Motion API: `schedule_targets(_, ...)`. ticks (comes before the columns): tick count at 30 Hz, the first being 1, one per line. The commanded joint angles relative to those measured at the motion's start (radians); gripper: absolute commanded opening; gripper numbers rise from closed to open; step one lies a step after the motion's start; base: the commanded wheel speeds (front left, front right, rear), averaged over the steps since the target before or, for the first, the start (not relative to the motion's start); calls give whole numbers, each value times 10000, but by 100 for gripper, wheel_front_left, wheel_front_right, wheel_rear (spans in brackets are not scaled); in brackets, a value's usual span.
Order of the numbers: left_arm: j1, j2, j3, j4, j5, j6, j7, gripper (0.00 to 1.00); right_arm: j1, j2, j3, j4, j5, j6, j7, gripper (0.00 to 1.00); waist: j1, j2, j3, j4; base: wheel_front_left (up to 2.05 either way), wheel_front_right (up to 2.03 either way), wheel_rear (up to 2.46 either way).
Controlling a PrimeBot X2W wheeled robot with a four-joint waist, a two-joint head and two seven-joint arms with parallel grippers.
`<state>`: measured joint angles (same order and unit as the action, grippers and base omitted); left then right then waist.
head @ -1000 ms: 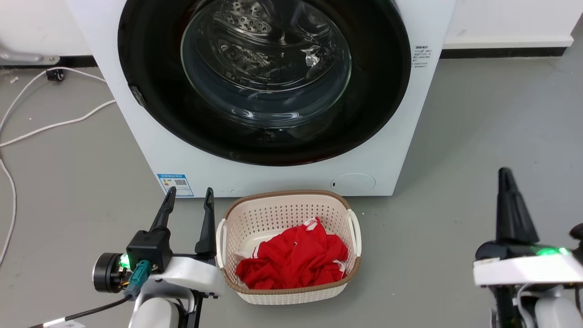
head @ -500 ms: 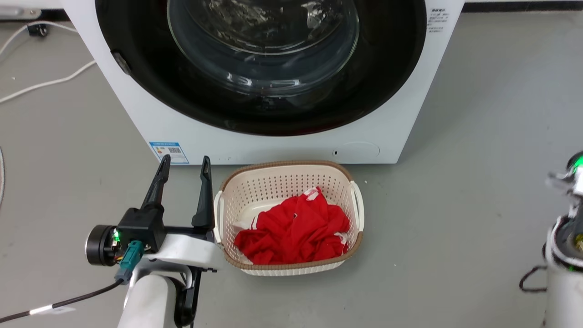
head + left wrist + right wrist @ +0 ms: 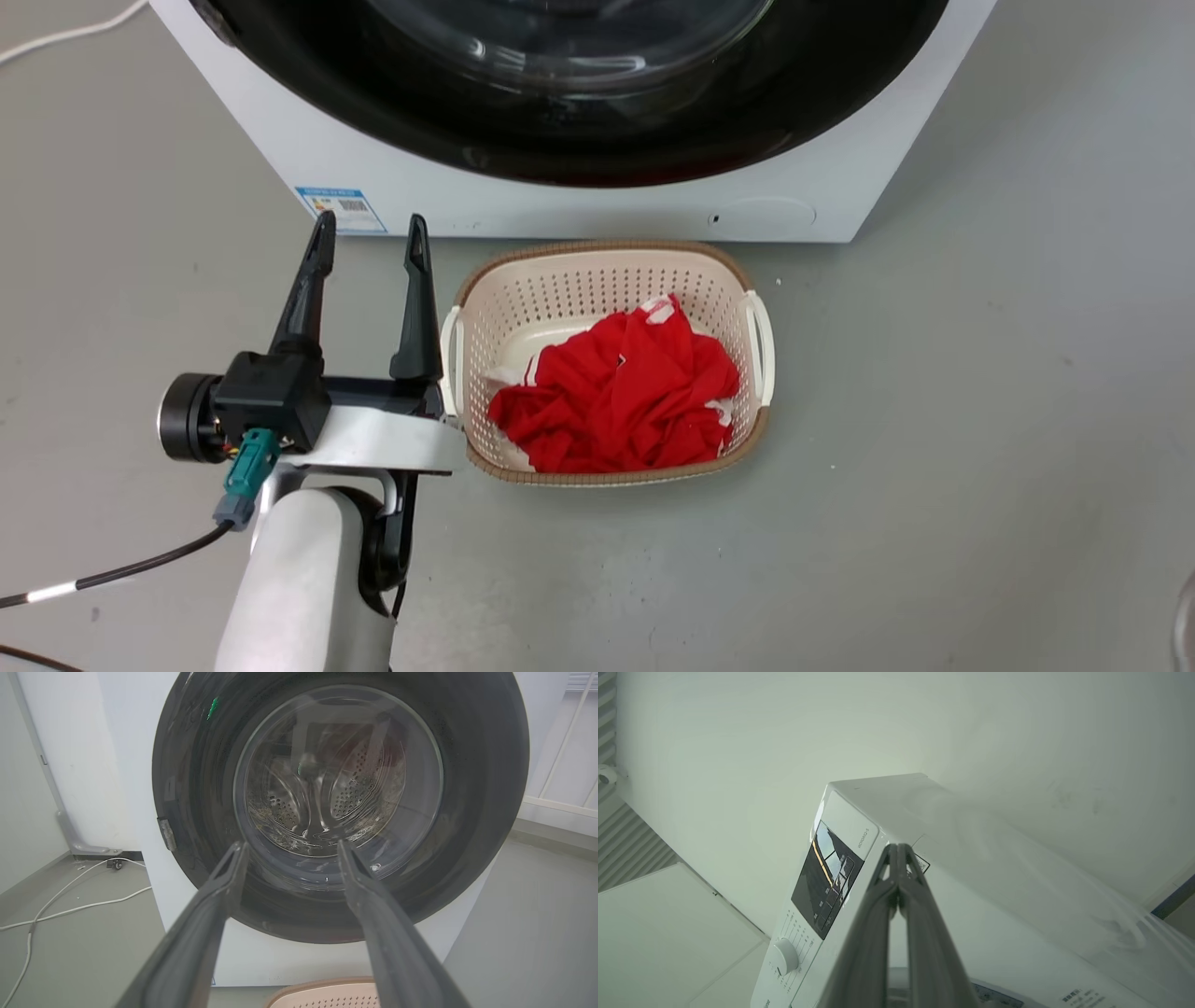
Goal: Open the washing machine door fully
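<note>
Frontally, the washing machine [image 3: 579,210] stands on the grey floor [image 3: 980,420] with the washing machine door [image 3: 472,788] shut flat against its front. The door is a round disc, as wide as it is tall, and faces straight out at the left gripper [image 3: 292,845], whose fingers are spread and clear of it. The right gripper [image 3: 897,847], fingers pressed together, points toward the machine's top front edge beside the control panel [image 3: 826,877], while a cream basket [image 3: 597,248] of red cloth [image 3: 621,392] sits just before the lower front edge.
</note>
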<state>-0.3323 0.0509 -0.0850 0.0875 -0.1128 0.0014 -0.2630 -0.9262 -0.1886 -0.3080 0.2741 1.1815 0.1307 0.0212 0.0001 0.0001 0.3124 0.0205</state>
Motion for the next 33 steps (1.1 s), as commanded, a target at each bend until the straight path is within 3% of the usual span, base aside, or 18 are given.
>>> schedule_targets(1, -214, -10, -21, -106, -34, 47, -25, 100, -659, -212, 60, 393, -157, 0, 275, 0, -1, -1, 361, 113, 0, 0, 0)
schedule_targets(9, -517, -11, -14, -382, -53, 134, -25, 100, -3091, -841, 1225, 2293, -1419, 0, 2271, 0, -1, -1, 994, 237, 0, 0, 0)
schedule_targets(21, -913, -10, -170, -577, -135, 255, -25, 100, -4616, -674, 2919, 3743, -2745, -1, 5869, 0, -1, -1, 1805, 401, 0, 0, 0)
schedule_targets(33, -1137, -9, -453, -624, -258, 417, -25, 100, -5077, -311, 2886, 4336, -3290, 0, 7092, 0, -1, -1, 2232, 508, 0, 0, 0)
